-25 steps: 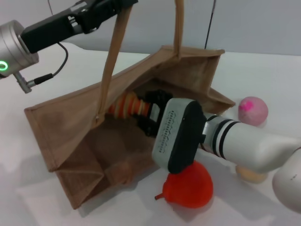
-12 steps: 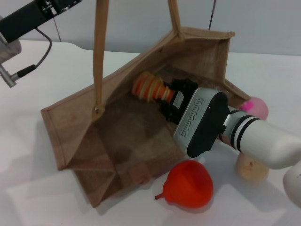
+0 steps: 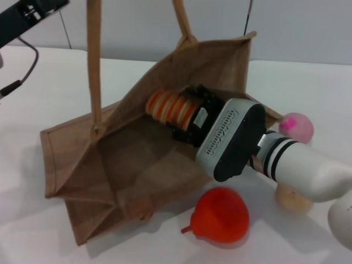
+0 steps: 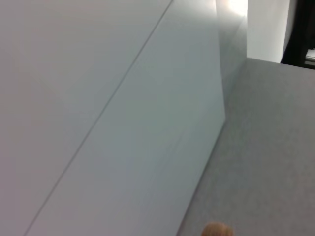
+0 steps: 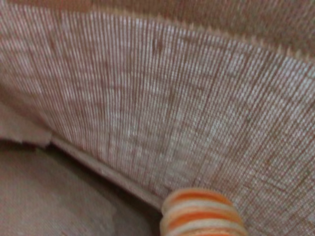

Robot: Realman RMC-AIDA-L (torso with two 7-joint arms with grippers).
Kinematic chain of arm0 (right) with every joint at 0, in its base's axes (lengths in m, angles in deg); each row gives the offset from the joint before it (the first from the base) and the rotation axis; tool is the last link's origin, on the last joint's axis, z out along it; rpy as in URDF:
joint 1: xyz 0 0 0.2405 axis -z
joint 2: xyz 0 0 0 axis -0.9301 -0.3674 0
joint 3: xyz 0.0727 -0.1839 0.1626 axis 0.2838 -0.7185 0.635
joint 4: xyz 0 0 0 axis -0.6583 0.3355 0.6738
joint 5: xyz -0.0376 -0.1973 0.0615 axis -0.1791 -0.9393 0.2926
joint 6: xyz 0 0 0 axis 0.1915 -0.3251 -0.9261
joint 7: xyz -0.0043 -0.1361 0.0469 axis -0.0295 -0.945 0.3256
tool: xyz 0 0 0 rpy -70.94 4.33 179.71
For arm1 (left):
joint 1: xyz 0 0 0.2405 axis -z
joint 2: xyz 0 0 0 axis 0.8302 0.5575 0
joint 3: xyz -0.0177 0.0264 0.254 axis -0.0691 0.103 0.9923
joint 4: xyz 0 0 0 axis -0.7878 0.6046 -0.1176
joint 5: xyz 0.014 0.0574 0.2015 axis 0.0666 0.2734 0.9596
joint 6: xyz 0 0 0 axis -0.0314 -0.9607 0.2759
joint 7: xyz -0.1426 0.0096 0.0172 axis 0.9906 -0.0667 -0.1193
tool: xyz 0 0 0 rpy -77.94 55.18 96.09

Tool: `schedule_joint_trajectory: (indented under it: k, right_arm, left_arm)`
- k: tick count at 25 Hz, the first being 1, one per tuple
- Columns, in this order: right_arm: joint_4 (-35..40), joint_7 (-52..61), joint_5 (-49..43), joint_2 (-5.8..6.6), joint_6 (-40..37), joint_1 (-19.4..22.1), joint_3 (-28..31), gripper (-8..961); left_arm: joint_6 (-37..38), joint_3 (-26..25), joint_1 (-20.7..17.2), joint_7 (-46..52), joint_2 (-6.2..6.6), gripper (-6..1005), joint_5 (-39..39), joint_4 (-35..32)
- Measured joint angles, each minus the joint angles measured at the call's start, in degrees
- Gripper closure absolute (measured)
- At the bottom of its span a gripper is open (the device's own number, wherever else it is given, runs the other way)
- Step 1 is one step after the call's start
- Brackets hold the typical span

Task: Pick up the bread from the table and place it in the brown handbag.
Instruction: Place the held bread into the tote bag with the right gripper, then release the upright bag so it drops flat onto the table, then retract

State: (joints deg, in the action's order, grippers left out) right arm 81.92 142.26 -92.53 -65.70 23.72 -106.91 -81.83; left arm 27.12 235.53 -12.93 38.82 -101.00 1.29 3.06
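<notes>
The brown handbag (image 3: 137,165) lies on the white table (image 3: 49,93) with its mouth wide open toward me. Its near handle (image 3: 94,66) rises straight up past the top edge. My left arm (image 3: 25,15) reaches in at the top left, and its gripper end runs out of the picture there. My right gripper (image 3: 186,113) is inside the bag's mouth, letting go of the bread (image 3: 169,106), an orange loaf with cream stripes. In the right wrist view the bread's end (image 5: 204,215) shows against the woven jute (image 5: 147,98).
A red pear-shaped fruit (image 3: 220,215) lies just in front of the bag's near corner, under my right arm. A pink ball (image 3: 296,127) sits to the right of the bag. My right forearm partly covers a beige ball (image 3: 290,199).
The left arm has moved up and to the left, pulling the handle upright and the bag's mouth wider. The right gripper has carried the bread further into the bag.
</notes>
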Motion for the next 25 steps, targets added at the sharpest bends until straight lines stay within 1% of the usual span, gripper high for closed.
schedule_joint_trajectory:
  k: [2, 5, 8, 11, 15, 16, 18, 21, 23, 25]
  right_arm:
    - [1.29, 0.02, 0.0, 0.13, -0.05, 0.59, 0.0, 146]
    - [4.36, -0.04, -0.22, 0.39, -0.65, 2.19, -0.04, 131]
    - [8.1, -0.44, -0.8, 0.9, -1.41, 4.1, -0.02, 116]
    - [12.15, -0.55, -1.39, 2.02, -1.53, 6.17, -0.03, 101]
    - [17.37, -0.56, -1.63, 4.47, -1.5, 9.61, 0.01, 91]
    - [18.57, -0.57, -1.64, 5.06, -1.25, 10.54, 0.13, 92]
    - [20.41, -0.54, -1.69, 6.01, -0.34, 12.35, 0.41, 92]
    - [21.32, -0.09, -1.64, 7.05, 4.02, 15.03, 0.58, 93]
    - [21.18, 0.13, -1.38, 7.3, 8.01, 16.7, 0.59, 93]
    - [20.49, 0.72, -1.29, 7.4, 13.48, 18.38, 0.58, 93]
  left_arm:
    - [-0.02, -0.01, -0.66, 0.01, 0.3, 866, -0.54, 0.03]
    - [-0.25, -0.14, -1.42, -0.04, 0.48, 866, -1.1, 1.02]
    - [-0.67, -0.29, -2.41, 0.06, 0.2, 866, -2.64, 3.21]
    - [-1.94, -0.49, -3.27, -0.07, -0.07, 866, -4.04, 4.33]
    - [-5.89, -0.64, -4.17, -0.46, -0.61, 865, -5.2, 4.86]
    - [-7.83, -0.66, -4.57, -1.1, -0.91, 865, -5.74, 4.91]
    - [-8.59, -0.67, -4.73, -1.45, -1.05, 865, -5.99, 4.91]
    - [-12.87, -0.71, -5.44, -3.46, -2.09, 865, -7.22, 4.93]
    - [-15.58, -0.71, -5.73, -5.24, -2.98, 865, -8.26, 4.94]
    - [-19.4, -0.71, -5.87, -8.99, -4.32, 865, -9.31, 5.0]
